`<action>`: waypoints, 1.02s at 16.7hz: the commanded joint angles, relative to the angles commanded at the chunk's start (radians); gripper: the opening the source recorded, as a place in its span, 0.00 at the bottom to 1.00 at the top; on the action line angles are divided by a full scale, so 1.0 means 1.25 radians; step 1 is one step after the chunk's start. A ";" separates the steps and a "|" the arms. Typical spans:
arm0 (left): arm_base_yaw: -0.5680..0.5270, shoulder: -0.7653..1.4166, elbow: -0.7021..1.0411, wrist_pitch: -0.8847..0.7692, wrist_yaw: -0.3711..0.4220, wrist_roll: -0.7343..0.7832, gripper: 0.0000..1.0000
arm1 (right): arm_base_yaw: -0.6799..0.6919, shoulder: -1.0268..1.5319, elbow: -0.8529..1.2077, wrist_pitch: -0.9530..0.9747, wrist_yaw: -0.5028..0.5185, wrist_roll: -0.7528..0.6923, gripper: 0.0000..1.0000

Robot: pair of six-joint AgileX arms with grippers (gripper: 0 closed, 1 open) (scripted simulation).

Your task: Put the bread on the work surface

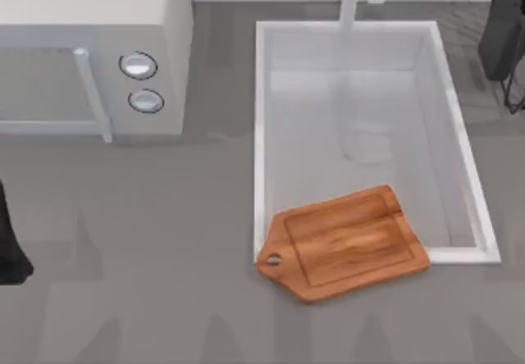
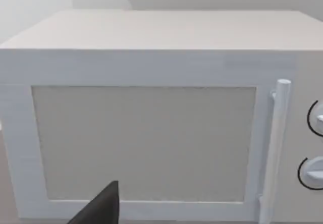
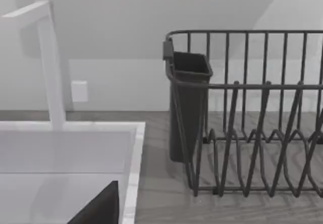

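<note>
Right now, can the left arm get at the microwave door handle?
Probably yes. The left arm sits at the table's left edge, in front of the microwave, and its wrist view faces the shut door with nothing before the handle. The right arm faces the dish rack.

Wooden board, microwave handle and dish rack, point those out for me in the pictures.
wooden board (image 1: 349,243): top view, middle of its grooved face.
microwave handle (image 2: 276,143): left wrist view, midway along the upright white bar.
dish rack (image 3: 262,128): right wrist view, one of its dark front wires.
</note>
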 joint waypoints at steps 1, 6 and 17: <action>0.000 0.000 0.000 0.000 0.000 0.000 1.00 | 0.000 0.000 0.000 0.000 0.000 0.000 1.00; 0.000 0.000 0.000 0.000 0.000 0.000 1.00 | -0.013 0.086 0.070 -0.062 0.001 -0.084 1.00; 0.000 0.000 0.000 0.000 0.000 0.000 1.00 | -0.094 0.862 0.532 -0.499 -0.001 -0.700 1.00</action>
